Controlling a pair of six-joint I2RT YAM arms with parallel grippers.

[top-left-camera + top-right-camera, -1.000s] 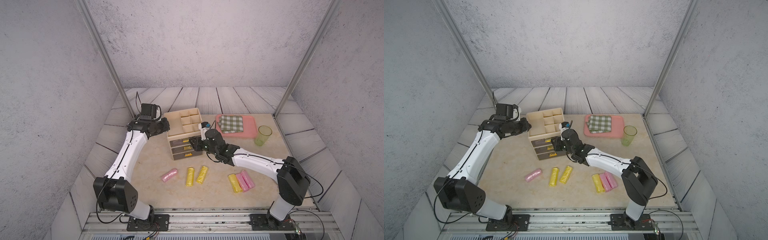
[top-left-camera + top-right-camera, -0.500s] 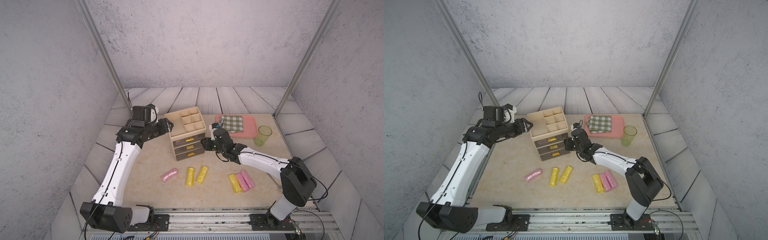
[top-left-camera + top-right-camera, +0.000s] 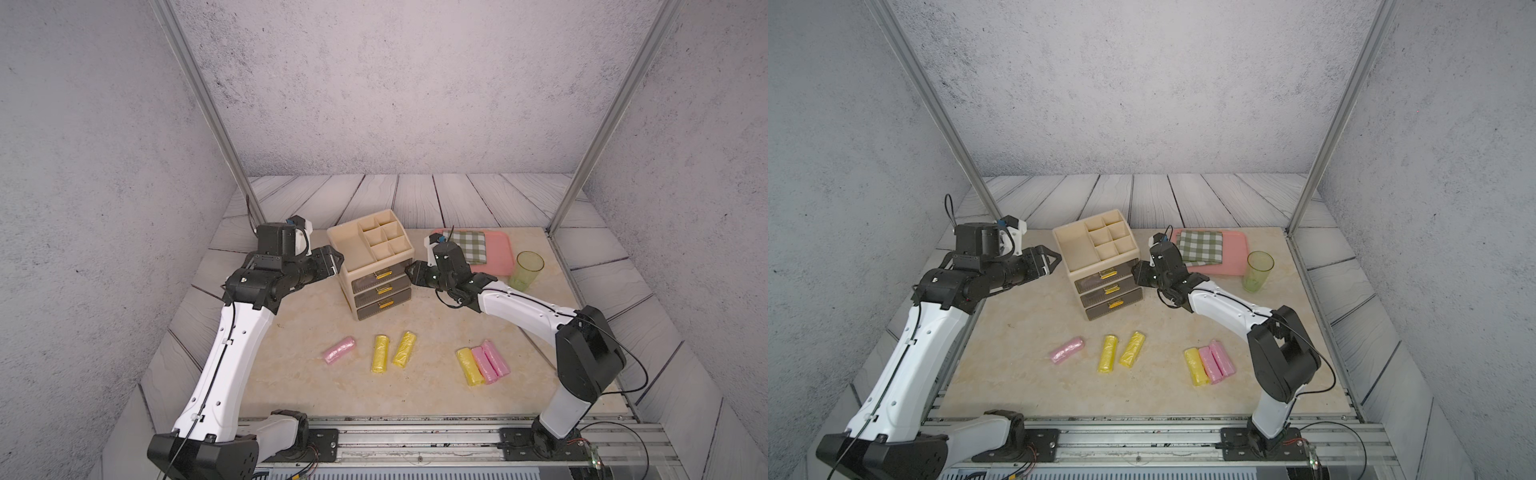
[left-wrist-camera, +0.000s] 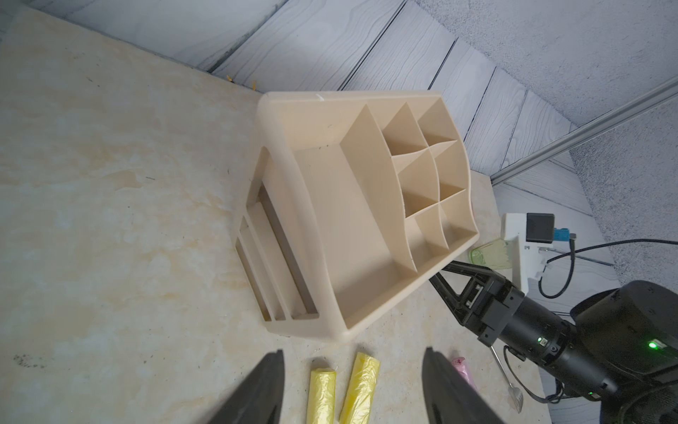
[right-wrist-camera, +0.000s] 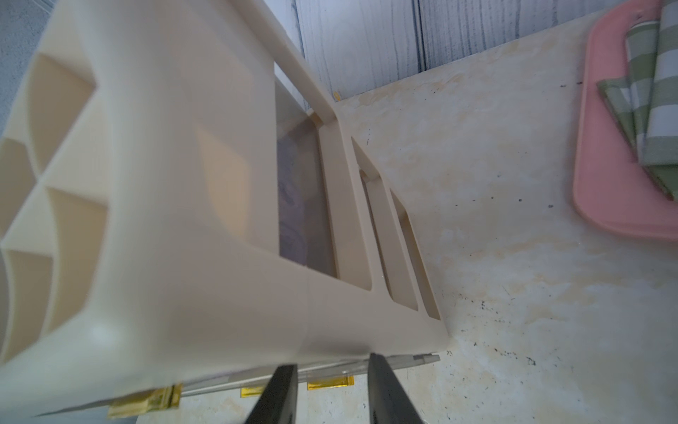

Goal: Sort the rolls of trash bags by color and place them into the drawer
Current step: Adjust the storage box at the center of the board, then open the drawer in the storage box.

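Observation:
The beige drawer unit (image 3: 358, 248) (image 3: 1077, 249) stands mid-table with its three drawers pushed in. Something lilac shows faintly through the top drawer's wall (image 5: 293, 205). In front lie the rolls of trash bags: a pink one (image 3: 339, 350), two yellow ones (image 3: 380, 353) (image 3: 404, 349), then a yellow (image 3: 469, 366) and two pink (image 3: 483, 365) (image 3: 495, 358) side by side. My left gripper (image 3: 334, 259) (image 4: 353, 351) hangs open and empty off the unit's left side. My right gripper (image 3: 409, 274) (image 5: 332, 363) sits by the unit's front right corner, jaws apart, holding nothing.
A pink tray (image 3: 498, 249) carrying a folded green checked cloth (image 3: 467, 245) lies behind the right arm. A green cup (image 3: 528, 270) stands beside the tray. Metal posts (image 3: 582, 178) rise at the back corners. The arms' base rail (image 3: 415, 440) runs along the front edge.
The left gripper has risen beside the unit and opened its jaws. The right gripper has slid from the drawer fronts to the unit's right corner and parted its jaws.

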